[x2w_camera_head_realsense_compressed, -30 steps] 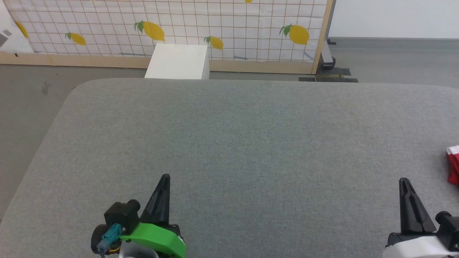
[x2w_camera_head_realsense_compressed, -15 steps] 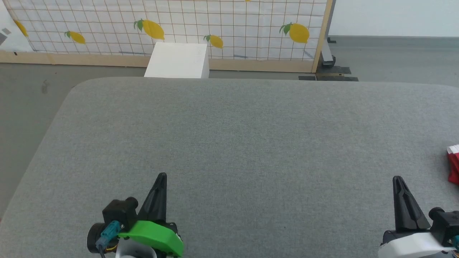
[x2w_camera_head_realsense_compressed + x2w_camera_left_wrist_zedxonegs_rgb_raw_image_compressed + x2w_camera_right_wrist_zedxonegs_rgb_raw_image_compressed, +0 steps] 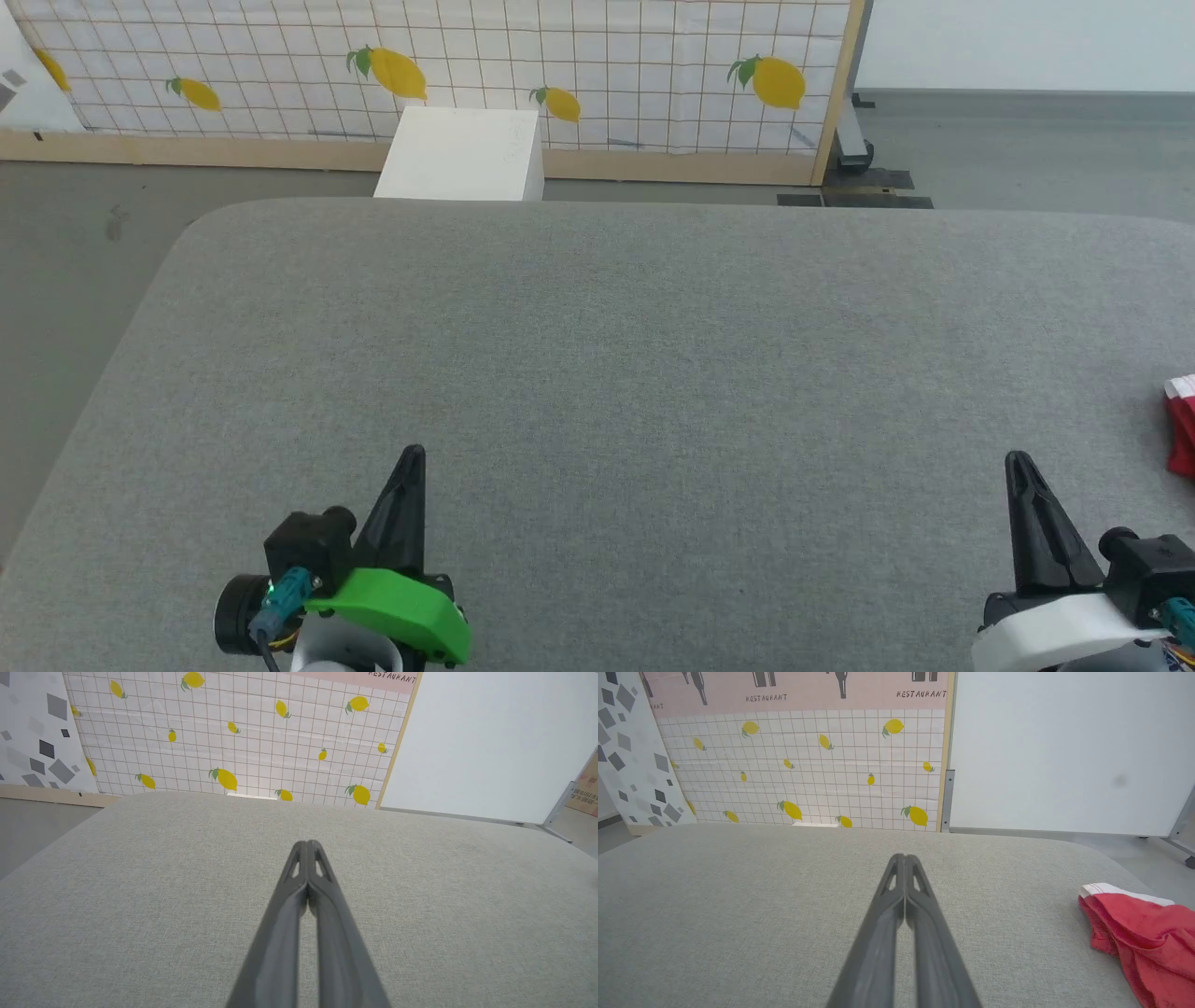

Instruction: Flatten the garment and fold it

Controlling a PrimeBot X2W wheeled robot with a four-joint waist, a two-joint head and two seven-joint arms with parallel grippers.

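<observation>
Head view: left gripper and right gripper have edged left, fingers closed and empty, pointing far; garment lies right.

"RESTAURANT" in dark capitals, repeated along the pink printed band at the top of the white lemon-print grid backdrop panel. Red print on the brown cardboard box is illegible.

Your left gripper has long, tapered dark fingers with slotted cut-outs near the tips, a bright green bracket at its base, and a black camera block with a teal plug. Your right gripper looks alike, on a white bracket with another teal plug.
</observation>
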